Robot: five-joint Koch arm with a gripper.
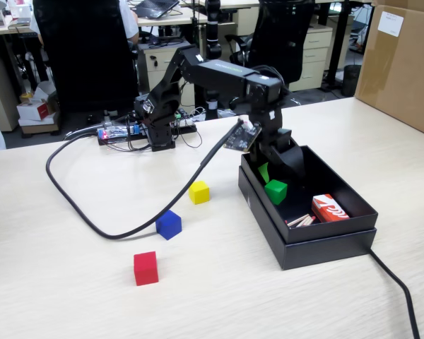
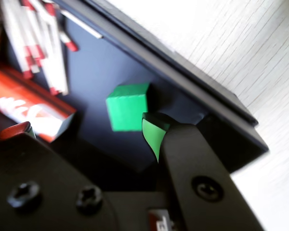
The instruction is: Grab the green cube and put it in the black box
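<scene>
small bright-green plastic cube lying free on floor of matte-black shallow box | black gripper parted, empty | cube just beyond green tip, 12 o'clock in wrist view

black box walls, red packet and sticks crowd green cube.
</scene>
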